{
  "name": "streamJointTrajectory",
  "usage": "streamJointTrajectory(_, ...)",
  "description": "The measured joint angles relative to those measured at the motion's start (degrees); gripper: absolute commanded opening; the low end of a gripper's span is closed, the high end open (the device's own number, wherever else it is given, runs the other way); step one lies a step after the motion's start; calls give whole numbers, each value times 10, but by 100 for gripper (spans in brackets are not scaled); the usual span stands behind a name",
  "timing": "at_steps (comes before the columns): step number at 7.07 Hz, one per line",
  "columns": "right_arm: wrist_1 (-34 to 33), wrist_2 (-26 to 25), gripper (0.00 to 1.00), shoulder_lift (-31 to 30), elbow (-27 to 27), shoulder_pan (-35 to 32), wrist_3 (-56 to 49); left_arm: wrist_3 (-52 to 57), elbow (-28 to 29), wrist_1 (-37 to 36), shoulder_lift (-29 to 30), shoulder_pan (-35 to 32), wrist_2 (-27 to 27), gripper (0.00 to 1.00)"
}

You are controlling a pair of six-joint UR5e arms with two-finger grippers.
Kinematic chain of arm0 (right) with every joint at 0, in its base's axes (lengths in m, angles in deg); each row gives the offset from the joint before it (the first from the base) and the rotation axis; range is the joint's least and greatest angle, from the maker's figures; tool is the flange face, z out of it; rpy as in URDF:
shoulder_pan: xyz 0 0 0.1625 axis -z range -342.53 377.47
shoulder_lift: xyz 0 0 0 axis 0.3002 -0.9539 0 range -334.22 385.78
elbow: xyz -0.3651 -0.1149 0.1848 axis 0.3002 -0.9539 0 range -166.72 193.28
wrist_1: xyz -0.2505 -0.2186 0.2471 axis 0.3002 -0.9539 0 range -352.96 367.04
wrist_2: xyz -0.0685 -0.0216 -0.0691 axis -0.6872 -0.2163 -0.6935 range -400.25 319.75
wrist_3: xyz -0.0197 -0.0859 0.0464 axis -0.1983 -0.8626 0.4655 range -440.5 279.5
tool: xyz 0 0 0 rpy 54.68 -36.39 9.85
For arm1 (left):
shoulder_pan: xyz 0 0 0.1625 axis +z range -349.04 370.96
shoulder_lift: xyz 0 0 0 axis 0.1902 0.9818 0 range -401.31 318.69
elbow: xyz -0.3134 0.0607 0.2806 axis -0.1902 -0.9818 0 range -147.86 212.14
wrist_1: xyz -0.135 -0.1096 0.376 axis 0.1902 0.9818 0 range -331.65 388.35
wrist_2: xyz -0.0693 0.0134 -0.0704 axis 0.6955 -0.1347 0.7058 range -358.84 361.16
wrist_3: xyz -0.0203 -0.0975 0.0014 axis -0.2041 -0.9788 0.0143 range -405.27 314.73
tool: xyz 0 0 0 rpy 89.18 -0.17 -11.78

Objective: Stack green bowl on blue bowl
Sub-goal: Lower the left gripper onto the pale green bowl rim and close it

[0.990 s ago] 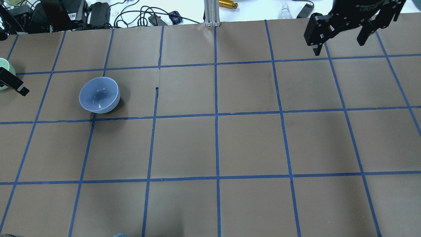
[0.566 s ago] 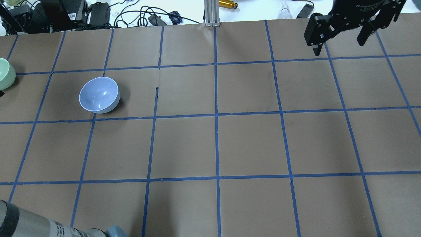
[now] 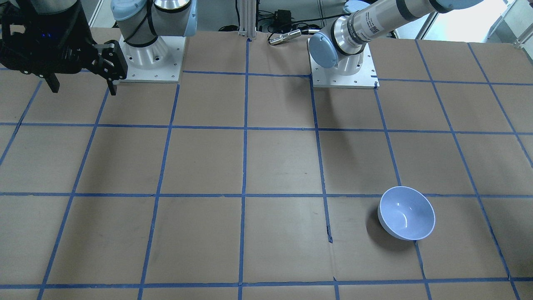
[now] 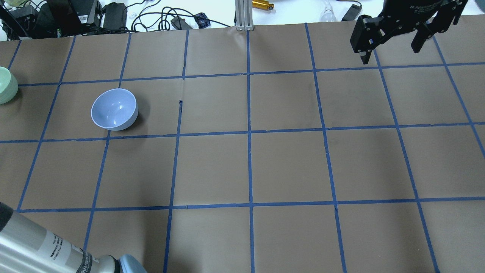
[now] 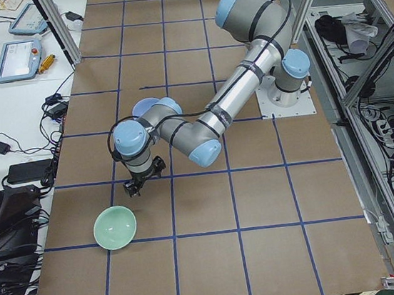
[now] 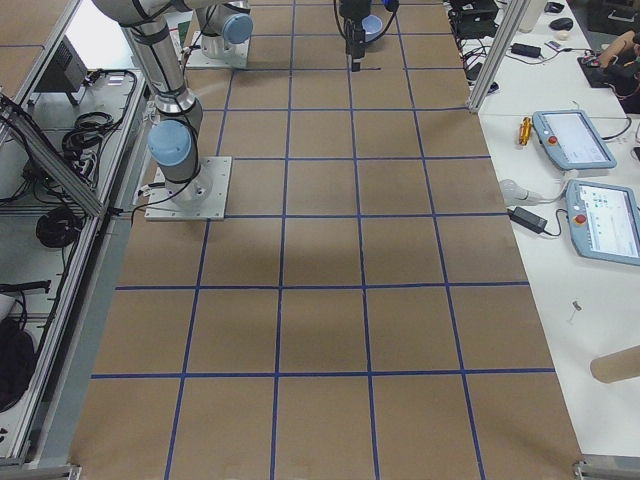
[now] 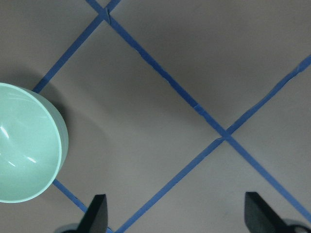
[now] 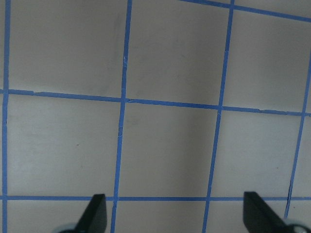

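The green bowl (image 4: 4,85) stands upright at the table's far left edge; it also shows in the left side view (image 5: 115,227) and at the left of the left wrist view (image 7: 26,162). The blue bowl (image 4: 114,109) stands upright and empty one square to its right, also in the front view (image 3: 407,213). My left gripper (image 7: 177,221) is open and empty, hovering over bare table beside the green bowl (image 5: 142,183), apart from it. My right gripper (image 4: 391,47) is open and empty, high at the far right, also in the front view (image 3: 81,85).
The table is brown paper with a blue tape grid (image 4: 249,132). My left forearm (image 4: 41,246) crosses the near left corner. Cables and power bricks (image 4: 75,17) lie beyond the far edge. An aluminium post (image 4: 243,15) stands at the far middle.
The left gripper's finger, which lay over the green bowl at the left edge, has left the overhead view. The left forearm has come in at the bottom left. Bowls and right arm are unmoved.
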Motion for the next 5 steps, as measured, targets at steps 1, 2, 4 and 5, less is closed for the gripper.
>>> streamJointTrajectory(1, 0, 0, 100, 0, 0, 0, 0, 44, 25, -1, 29, 8, 0, 100)
streamJointTrajectory(2, 0, 0, 100, 0, 0, 0, 0, 78, 53, -2, 57, 11, 0, 100)
streamJointTrajectory(4, 0, 0, 100, 0, 0, 0, 0, 119, 105, -3, 106, 13, 4, 100)
streamJointTrajectory(5, 0, 0, 100, 0, 0, 0, 0, 140, 125, -3, 123, 13, 12, 99)
